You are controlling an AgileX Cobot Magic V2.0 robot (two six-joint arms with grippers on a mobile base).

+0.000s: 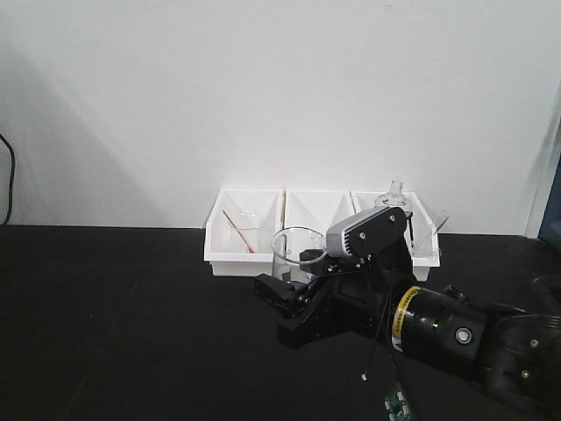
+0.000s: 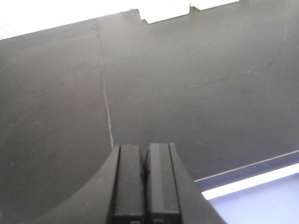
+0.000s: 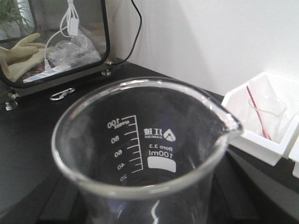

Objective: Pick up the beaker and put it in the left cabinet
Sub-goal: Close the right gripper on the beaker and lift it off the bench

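So the left gripper sits low over the table, jaws pressed together with nothing in them. The right gripper has its jaws closed round the bottom of the beaker, which stands upright just in front of the bins (can't tell if it's off the table yet). I'd call the grasp made. Next up is a level lift and a carry left. The cabinet is in the right wrist view.

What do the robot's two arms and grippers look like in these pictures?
The right arm is a black cylinder with a yellow marked band, a grey camera housing and a thin dark cable. The left gripper is matte black with two flat rectangular fingers.
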